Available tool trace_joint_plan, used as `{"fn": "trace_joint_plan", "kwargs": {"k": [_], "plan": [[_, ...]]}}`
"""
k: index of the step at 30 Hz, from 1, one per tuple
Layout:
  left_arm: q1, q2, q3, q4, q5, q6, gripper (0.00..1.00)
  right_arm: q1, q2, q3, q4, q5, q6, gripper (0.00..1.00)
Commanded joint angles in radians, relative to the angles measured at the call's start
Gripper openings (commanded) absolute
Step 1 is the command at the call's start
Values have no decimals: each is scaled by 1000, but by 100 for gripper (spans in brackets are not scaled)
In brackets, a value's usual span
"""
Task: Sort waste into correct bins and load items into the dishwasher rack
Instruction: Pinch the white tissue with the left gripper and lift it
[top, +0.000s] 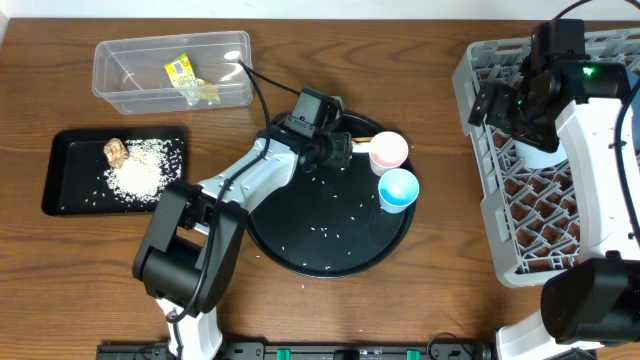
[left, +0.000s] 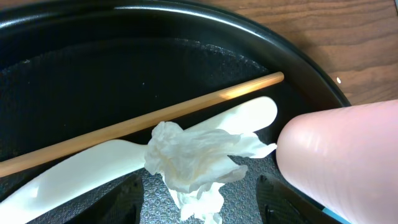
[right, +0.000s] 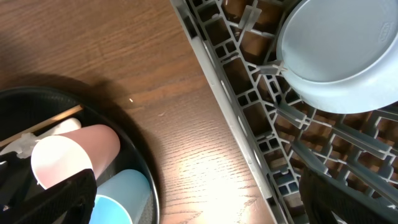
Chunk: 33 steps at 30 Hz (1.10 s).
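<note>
The crumpled white tissue (left: 193, 158) lies in the round black tray (top: 330, 255), on a white spoon (left: 74, 177) and beside a wooden chopstick (left: 155, 118). My left gripper (left: 199, 186) is low over it, open, one finger on each side and neither touching it. The pink cup (top: 389, 151) and light-blue cup (top: 398, 189) lie on the tray's right side. My right gripper (right: 199, 208) hangs open and empty above the left edge of the grey dishwasher rack (top: 500, 235). An upturned pale-blue bowl (right: 342, 56) rests in the rack.
The clear tub (top: 120, 75) at the back left holds the yellow-green wrapper (top: 185, 78). The shallow black tray (top: 65, 190) holds rice (top: 140, 172) and a brown lump (top: 115, 150). Loose grains (top: 330, 232) dot the round tray.
</note>
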<state>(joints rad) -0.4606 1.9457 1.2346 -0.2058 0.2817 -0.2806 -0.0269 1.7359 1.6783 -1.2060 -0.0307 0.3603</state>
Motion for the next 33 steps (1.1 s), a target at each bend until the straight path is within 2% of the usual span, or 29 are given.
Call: {"fn": "trace_joint_plan", "kwargs": {"k": [1, 4, 7, 21, 24, 26, 31, 33], "plan": [[-2, 11, -3, -12, -9, 6, 60, 2, -10, 10, 1, -3, 13, 99], [-2, 12, -4, -28, -10, 7, 59, 2, -10, 10, 1, -3, 13, 99], [-2, 13, -6, -31, -10, 10, 53, 2, -10, 10, 1, -3, 13, 99], [-2, 42, -7, 26, -10, 10, 51, 2, -10, 10, 1, -3, 13, 99], [-2, 41, -6, 31, -10, 10, 37, 2, -10, 10, 1, -3, 13, 99], [-1, 41, -6, 36, -10, 10, 33, 2, -10, 10, 1, -3, 13, 99], [-1, 33, -6, 51, -10, 10, 8, 2, -10, 10, 1, -3, 13, 99], [-1, 19, -6, 51, -10, 10, 6, 2, -10, 10, 1, -3, 13, 99]]}}
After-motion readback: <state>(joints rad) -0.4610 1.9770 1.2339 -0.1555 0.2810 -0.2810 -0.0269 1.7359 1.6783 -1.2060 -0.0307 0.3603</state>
